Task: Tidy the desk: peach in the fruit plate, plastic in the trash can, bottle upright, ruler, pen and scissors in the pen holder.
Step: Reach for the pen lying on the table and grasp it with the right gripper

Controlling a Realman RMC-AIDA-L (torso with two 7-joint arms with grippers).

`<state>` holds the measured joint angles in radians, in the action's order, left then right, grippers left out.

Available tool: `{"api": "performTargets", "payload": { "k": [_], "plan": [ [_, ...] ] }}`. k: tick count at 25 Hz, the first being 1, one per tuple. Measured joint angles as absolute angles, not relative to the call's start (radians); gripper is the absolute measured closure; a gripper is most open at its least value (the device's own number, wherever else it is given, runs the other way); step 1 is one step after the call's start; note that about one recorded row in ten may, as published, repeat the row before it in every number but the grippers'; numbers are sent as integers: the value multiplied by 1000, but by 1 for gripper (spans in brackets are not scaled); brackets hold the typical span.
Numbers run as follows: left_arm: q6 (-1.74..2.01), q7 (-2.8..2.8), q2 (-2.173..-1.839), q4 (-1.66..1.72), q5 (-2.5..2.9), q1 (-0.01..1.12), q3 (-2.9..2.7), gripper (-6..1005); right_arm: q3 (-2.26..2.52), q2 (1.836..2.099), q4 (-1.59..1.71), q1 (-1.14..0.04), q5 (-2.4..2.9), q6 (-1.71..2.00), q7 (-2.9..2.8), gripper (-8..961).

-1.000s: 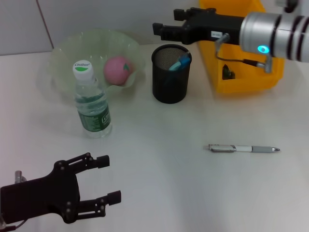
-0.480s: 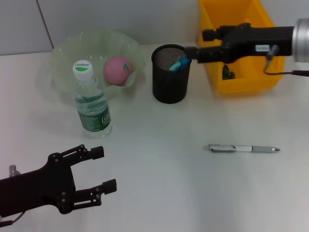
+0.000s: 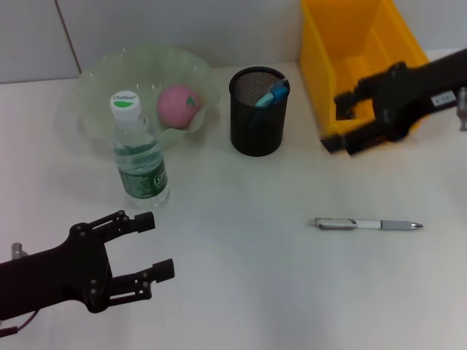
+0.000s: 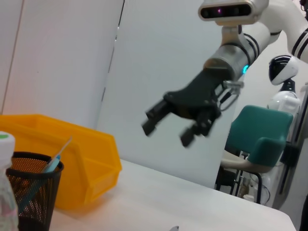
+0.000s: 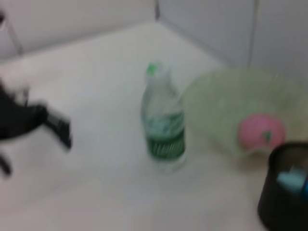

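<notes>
The pink peach (image 3: 179, 106) lies in the green fruit plate (image 3: 95, 80). In front of the plate the bottle (image 3: 139, 154) stands upright. A black mesh pen holder (image 3: 257, 117) has a blue item (image 3: 271, 95) in it. The silver pen (image 3: 368, 224) lies alone on the table at the right. My right gripper (image 3: 338, 122) hangs open by the front corner of the yellow trash can (image 3: 350, 44), with nothing between its fingers. My left gripper (image 3: 155, 245) rests open at the front left, below the bottle. Plastic, ruler and scissors are not identifiable.
The left wrist view shows the right gripper (image 4: 169, 131) in the air above the table, with the yellow bin (image 4: 77, 159) and pen holder (image 4: 29, 192) beside it. The right wrist view shows bottle (image 5: 163, 130), plate (image 5: 221, 96) and peach (image 5: 262, 132).
My right arm has swung from above the pen holder to the right and forward, to the front of the yellow bin. The left gripper shifted slightly. The objects stayed put.
</notes>
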<state>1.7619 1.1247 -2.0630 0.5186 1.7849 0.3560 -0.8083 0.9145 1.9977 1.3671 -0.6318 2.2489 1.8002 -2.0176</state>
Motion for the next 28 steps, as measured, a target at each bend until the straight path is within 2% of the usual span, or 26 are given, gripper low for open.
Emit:
{"api": "performTargets", "payload": {
  "k": [10,14,21,28],
  "plan": [
    [1757,1155,-2063,518,1767,357,-792,159,956,1986,1196,-812,2558,1920,-1845,143],
    [1754,1155,-2063,517,1772,356,-787,159,992,1987,1148,-841,2609,1903,-1813,144],
    [1726,1162,-2057,518,1792,354,-793,159,1095,2003,1075,-862,2666,1807,-1784,144],
    [1704,1181,-2051,520,1815,353,-786,159,1139,2035,1009,-864,2714,1721,-1759,143]
  ]
}}
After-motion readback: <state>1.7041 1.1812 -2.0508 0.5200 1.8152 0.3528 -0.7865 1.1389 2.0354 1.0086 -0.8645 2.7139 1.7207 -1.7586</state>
